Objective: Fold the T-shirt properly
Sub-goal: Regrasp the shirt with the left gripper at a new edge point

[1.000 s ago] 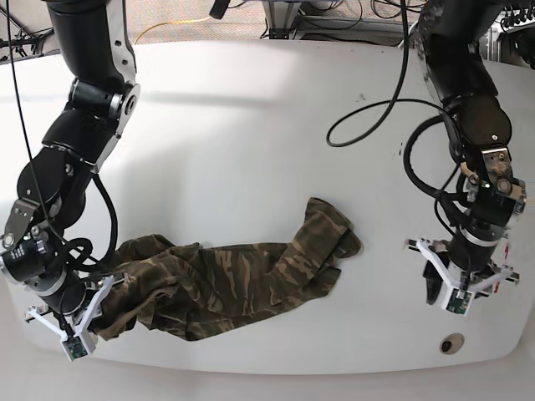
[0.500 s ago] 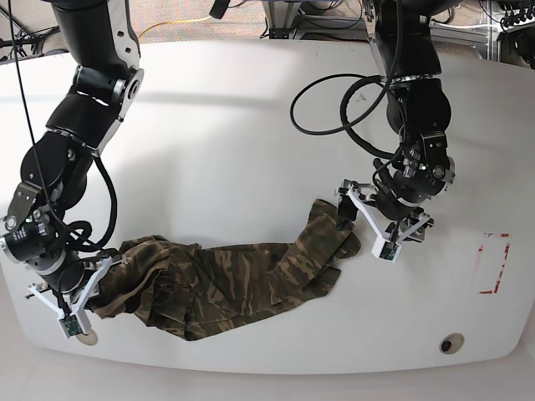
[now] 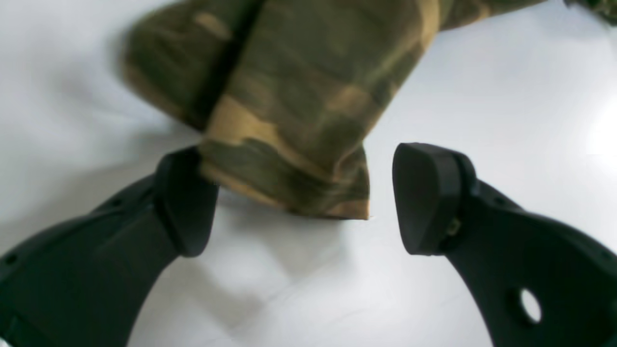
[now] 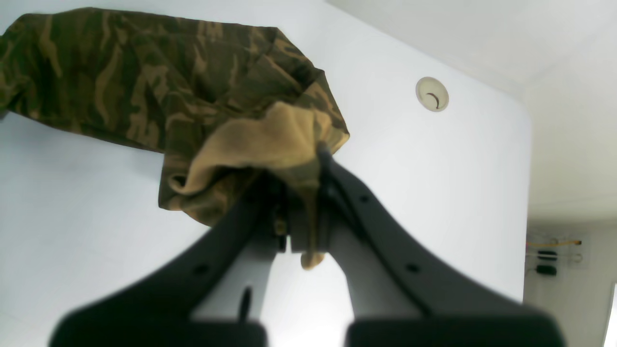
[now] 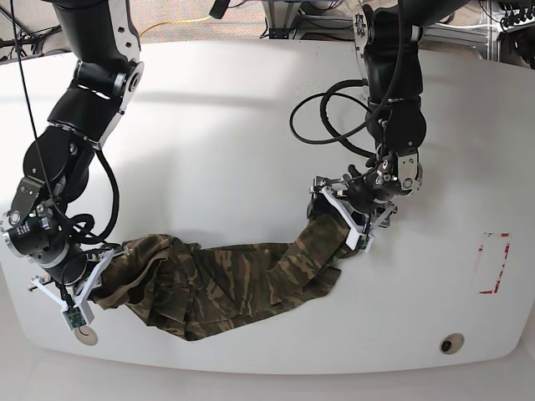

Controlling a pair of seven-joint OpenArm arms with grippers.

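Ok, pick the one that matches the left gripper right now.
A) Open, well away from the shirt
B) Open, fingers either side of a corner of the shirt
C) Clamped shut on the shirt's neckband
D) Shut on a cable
B: in the left wrist view the left gripper is open, with a hemmed corner of the T-shirt lying on the table between its fingers.

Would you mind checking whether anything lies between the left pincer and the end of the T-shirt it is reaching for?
Nothing visible does. The left pincer is open with the T-shirt end already between its fingers, one finger touching the cloth, only bare white table around. The right pincer is shut on the other end.
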